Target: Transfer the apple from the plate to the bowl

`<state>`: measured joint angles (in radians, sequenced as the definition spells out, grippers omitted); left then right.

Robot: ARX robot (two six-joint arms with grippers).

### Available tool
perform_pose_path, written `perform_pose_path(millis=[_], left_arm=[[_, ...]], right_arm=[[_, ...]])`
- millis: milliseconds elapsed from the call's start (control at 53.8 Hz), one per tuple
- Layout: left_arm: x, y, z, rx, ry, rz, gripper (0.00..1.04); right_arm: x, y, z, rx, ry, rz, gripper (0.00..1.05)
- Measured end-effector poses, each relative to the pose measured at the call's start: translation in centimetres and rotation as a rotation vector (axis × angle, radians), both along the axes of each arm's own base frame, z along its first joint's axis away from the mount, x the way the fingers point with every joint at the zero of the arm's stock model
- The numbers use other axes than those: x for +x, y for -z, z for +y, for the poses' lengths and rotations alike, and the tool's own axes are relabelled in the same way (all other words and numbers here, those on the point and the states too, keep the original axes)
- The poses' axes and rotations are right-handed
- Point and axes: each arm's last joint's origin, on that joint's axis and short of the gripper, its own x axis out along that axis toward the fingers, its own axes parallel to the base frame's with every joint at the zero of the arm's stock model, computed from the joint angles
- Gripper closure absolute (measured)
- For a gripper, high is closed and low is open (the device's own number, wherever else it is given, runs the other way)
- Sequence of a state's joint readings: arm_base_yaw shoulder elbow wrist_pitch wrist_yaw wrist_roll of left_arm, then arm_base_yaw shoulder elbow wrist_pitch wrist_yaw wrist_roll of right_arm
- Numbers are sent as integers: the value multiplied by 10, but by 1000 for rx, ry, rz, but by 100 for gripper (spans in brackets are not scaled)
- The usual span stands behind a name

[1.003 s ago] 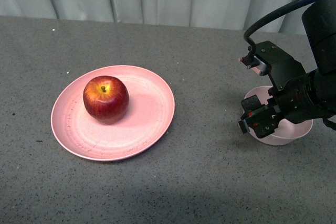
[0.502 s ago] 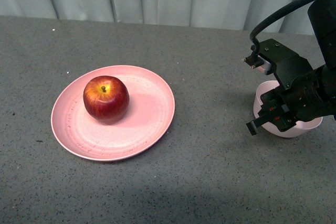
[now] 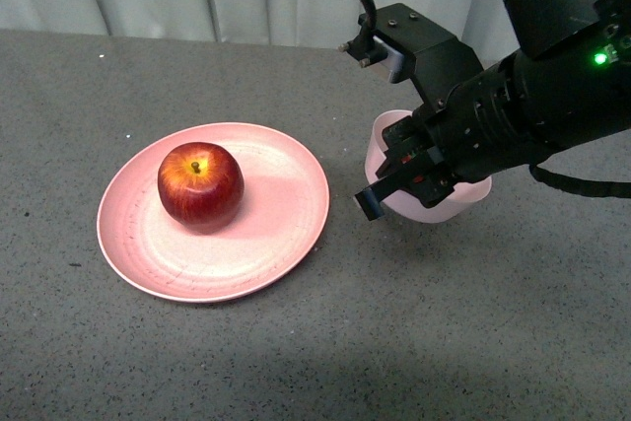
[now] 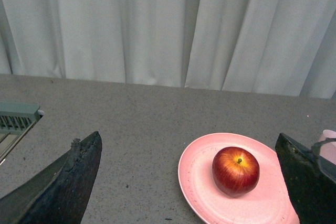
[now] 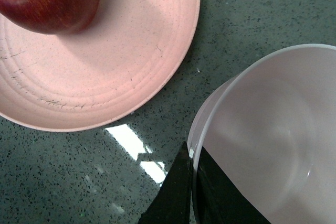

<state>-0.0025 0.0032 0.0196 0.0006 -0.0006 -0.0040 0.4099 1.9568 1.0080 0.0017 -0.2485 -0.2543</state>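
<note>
**Apple unmoved on plate as bowl is carried across to it**

Apple [image 3: 200,184] sits where it sat a second ago, on the left half of the plate [image 3: 266,244], stem up, with nothing touching it. What has changed is the bowl [image 3: 434,209]. A second ago it was out toward the right edge of the table [image 3: 444,342], and now it is near the middle, just beside the plate's right rim but clear of it.

Your right tool [image 3: 392,184] brought it there. The right wrist view shows it pinching the bowl's near wall, one finger inside the rim and one outside. The bowl hangs a little above the table. The bowl is empty.

Your left tool [image 4: 187,136] is spread wide and holds nothing. It is back from the plate on the left side, looking out across the table.

The move itself has not begun. The change likely shortens the carry, since the apple now has only the plate's rim to cross. To use the right tool, you must first set the bowl down and let go. The bowl is only about half again as wide as the apple, so the drop will need to be centred.
</note>
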Motion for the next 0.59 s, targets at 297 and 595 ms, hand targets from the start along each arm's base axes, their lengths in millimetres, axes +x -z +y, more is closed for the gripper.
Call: perform_pose_path(millis=[297,595], left_arm=[[0,0,0,0,0,0,7],[0,0,0,0,0,0,7]], right_arm=[[3,22,10,0,3,65,104],[5,25,15,13,0,67,104]])
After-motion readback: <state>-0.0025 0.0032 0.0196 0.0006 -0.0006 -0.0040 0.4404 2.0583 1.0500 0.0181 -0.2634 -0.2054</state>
